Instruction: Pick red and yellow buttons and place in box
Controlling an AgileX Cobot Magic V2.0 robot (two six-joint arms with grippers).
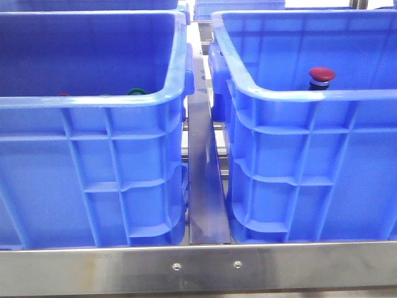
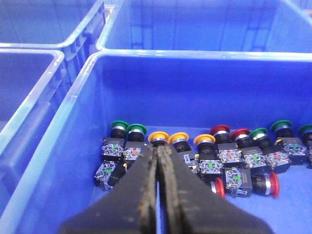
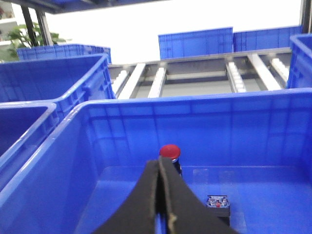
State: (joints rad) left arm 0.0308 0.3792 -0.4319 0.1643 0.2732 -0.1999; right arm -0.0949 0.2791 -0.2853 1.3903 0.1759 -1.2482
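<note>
Left gripper (image 2: 158, 161), fingers pressed together and empty, hangs over 3 yellow buttons (image 2: 158, 137) among red and green ones in the left crate (image 1: 93, 99). Right gripper (image 3: 160, 170), also closed, hangs above 1 red button (image 1: 322, 75) standing in the right box (image 1: 310, 94).

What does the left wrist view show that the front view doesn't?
Only the left wrist view: the left tool, shut and empty, over a cluster of green, yellow and red buttons on the crate floor. Only the front view: the right crate with a red button standing in it, and the metal rail between crates. Both: the left crate and a green cap, which in the front view barely peeks over the rim.
</note>
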